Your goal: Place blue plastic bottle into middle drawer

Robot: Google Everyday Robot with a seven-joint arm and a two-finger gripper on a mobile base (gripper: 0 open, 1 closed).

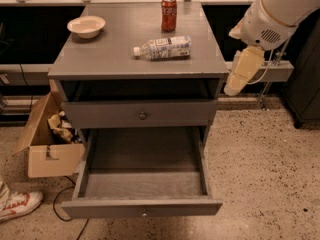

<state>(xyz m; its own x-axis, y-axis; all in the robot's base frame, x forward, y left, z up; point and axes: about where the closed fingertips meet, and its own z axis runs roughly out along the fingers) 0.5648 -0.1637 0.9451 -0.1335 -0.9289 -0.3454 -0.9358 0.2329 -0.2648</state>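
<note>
The blue plastic bottle (162, 48) lies on its side on the grey cabinet top (115, 49), white cap pointing left. The middle drawer (145, 184) is pulled out wide below, its grey floor bare and a small knob on its front panel. My gripper (239, 74) hangs at the end of the white arm (275, 14), just off the cabinet's right edge, to the right of the bottle and a little higher than the top. It holds nothing that I can see.
A red soda can (169, 14) stands behind the bottle. A white bowl (86, 26) sits at the top's left. The upper knobbed drawer front (142, 115) is shut. A cardboard box (47, 144) and a shoe (17, 206) are on the floor at left.
</note>
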